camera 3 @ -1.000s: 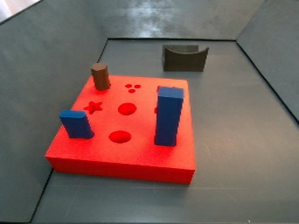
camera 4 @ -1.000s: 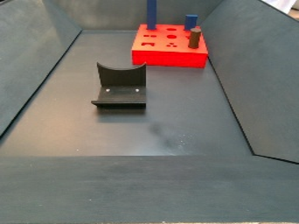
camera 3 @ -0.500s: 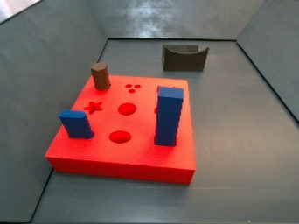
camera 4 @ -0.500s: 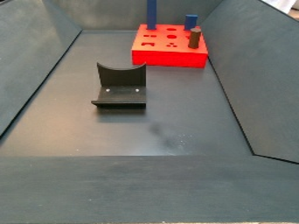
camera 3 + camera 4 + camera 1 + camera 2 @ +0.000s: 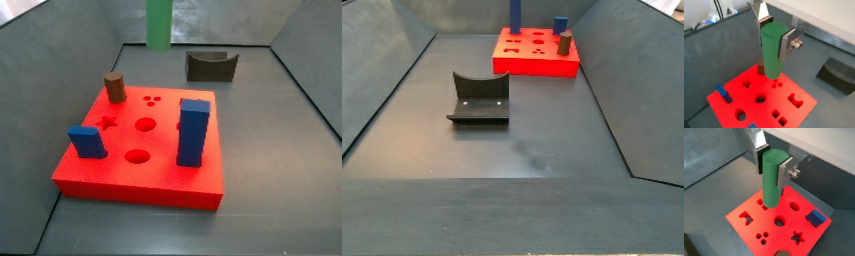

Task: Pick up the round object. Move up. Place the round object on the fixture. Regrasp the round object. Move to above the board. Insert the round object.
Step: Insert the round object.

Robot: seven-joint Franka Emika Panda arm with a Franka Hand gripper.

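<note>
Green is new in a side view: the round object (image 5: 159, 25) now hangs upright above the far end of the board (image 5: 147, 178), where a moment ago nothing showed. I judge the move above the board is nearly done, insertion not begun. In both wrist views the gripper (image 5: 775, 31) points down, fingers (image 5: 786, 174) clamped on the peg's upper part.

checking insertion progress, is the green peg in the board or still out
Out: the green peg hangs upright in the end effector, above the red board.
</note>
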